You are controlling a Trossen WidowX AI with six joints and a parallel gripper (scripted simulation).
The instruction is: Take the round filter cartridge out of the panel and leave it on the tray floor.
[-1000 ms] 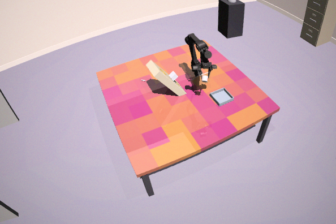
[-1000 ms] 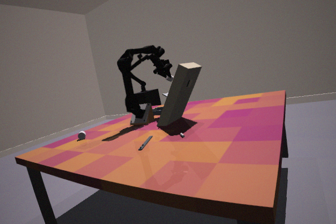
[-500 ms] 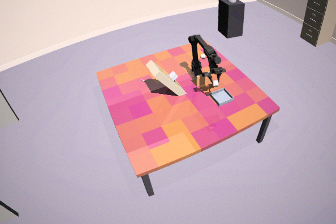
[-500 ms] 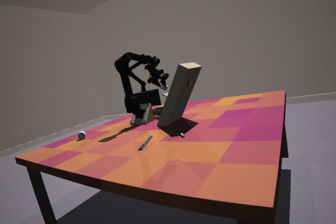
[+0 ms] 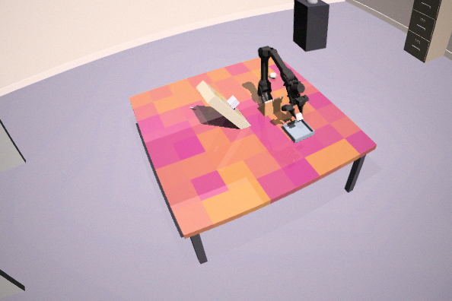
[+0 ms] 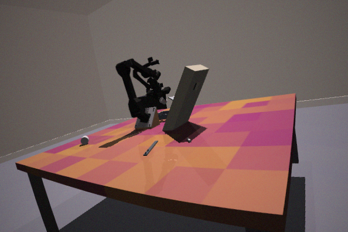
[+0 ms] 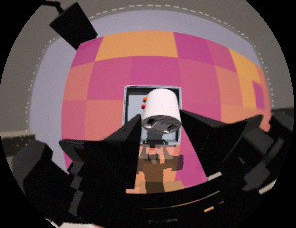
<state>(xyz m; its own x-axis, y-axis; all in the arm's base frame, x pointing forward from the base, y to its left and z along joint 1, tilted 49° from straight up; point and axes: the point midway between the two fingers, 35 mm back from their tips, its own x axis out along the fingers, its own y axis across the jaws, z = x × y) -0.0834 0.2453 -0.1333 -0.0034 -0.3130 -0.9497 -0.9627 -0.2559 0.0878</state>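
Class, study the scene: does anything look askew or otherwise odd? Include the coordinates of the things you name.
The service panel (image 5: 224,106) (image 6: 184,102) leans steeply over the table, though that may be its intended mounting. The filter cartridge (image 5: 299,116) (image 7: 162,106) is out of it, clamped in the gripper (image 5: 297,112) (image 7: 159,114) above the tray (image 5: 303,137) (image 7: 152,86). I see no spill.

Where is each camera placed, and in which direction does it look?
Top: high above one side, looking down at the table; the whole black arm shows, gripper over the tray.
Exterior: low beside the table, looking across it at the back of the leaning panel; the arm shows, its gripper unclear.
Wrist: on the arm near the gripper, looking past its fingers and the cartridge at the tray.
Top and wrist share tray and cartridge.
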